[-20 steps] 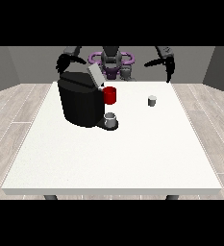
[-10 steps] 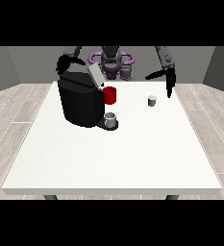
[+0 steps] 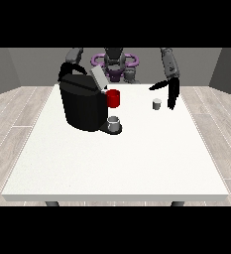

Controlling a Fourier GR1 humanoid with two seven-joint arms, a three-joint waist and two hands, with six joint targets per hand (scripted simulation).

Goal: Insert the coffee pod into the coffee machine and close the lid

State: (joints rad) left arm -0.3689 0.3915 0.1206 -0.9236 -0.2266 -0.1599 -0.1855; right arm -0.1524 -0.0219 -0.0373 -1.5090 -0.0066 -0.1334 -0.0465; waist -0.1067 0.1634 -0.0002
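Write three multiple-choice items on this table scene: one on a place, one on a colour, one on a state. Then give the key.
1. Where does the coffee pod stand?
A. On the white table, beside the hand at the view's right
B. Inside the coffee machine
C. On the floor

2. What colour is the part on the machine's front?
A. Blue
B. Red
C. Green

3. How is the machine's lid?
A. Raised
B. Shut flat
C. Lying on the table

Key: 1 A, the pod stands on the tabletop by that hand. 2 B, the red part shows above the small cup. 3 A, the lid tilts up.
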